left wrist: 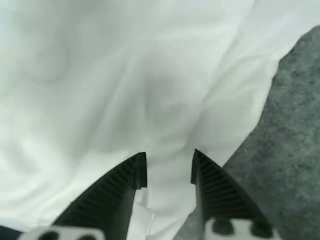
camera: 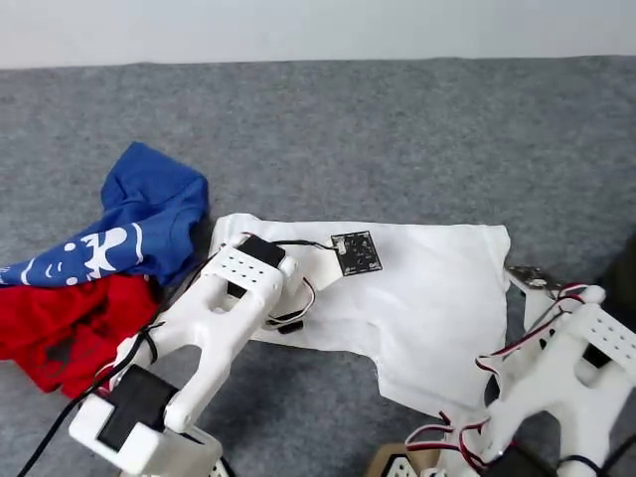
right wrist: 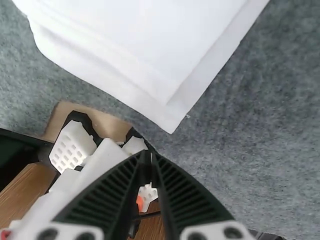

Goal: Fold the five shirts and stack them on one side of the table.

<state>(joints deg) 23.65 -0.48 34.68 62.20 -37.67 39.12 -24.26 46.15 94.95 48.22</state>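
Near the middle of the table (camera: 397, 129), the left gripper (left wrist: 169, 157) hangs low over the white shirt (camera: 417, 288). Its jaws are a little apart, and soft cloth lies in the gap. At 5 o'clock, the right gripper (right wrist: 148, 156) is pinched closed with nothing in it, near the shirt's corner.

The white shirt lies in the middle. It is mostly flat, thin and a bit wrinkly, with layers showing at that corner. At 9 o'clock, the red shirt (camera: 60, 323) and the blue shirt (camera: 149, 214) sit crumpled in a heap, touching each other. The table top is gray and fuzzy.

I think the job has hardly begun. There is no neat stack yet, the white shirt is the one in hand, and the red and blue ones wait.
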